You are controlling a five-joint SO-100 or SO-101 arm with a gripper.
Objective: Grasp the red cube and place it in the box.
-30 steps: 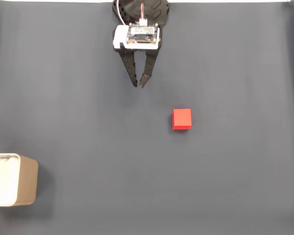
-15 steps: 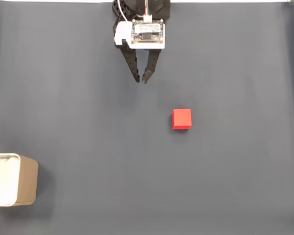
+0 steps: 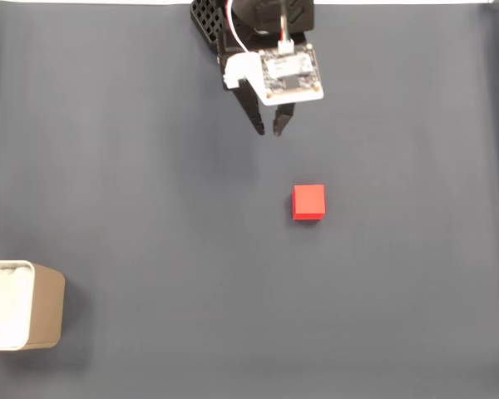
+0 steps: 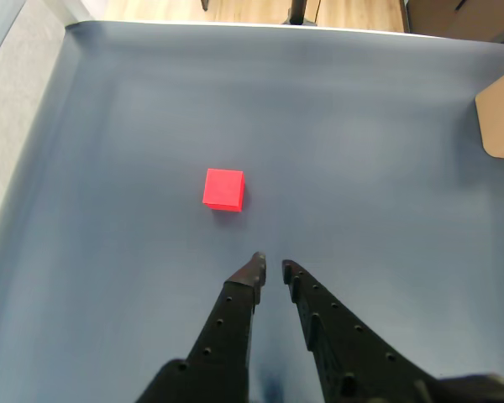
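In the fixed view we've got the tool (image 3: 268, 130) hanging up top with just a narrow gap between its tips, holding nothing; the red cube (image 3: 308, 202) sits on the gray table (image 3: 150, 166) below and right of it, well apart; the box (image 3: 23, 304) is at the lower left edge. In the other view the tool (image 4: 271, 270) is barely parted, and the cube (image 4: 223, 189) is plain matte red, just up-left of the tips, not touching.

- counter (image 3: 150, 166): covered edge to edge with a plain dark grey-blue mat, smooth and flat
- red cube (image 3: 308, 202) sits on the mat, right of centre in the fixed view; also on it in the other view (image 4: 223, 189)
- box (image 3: 41, 306) stands on the mat at the lower left edge of the fixed view, partly cut off, well apart from the cube
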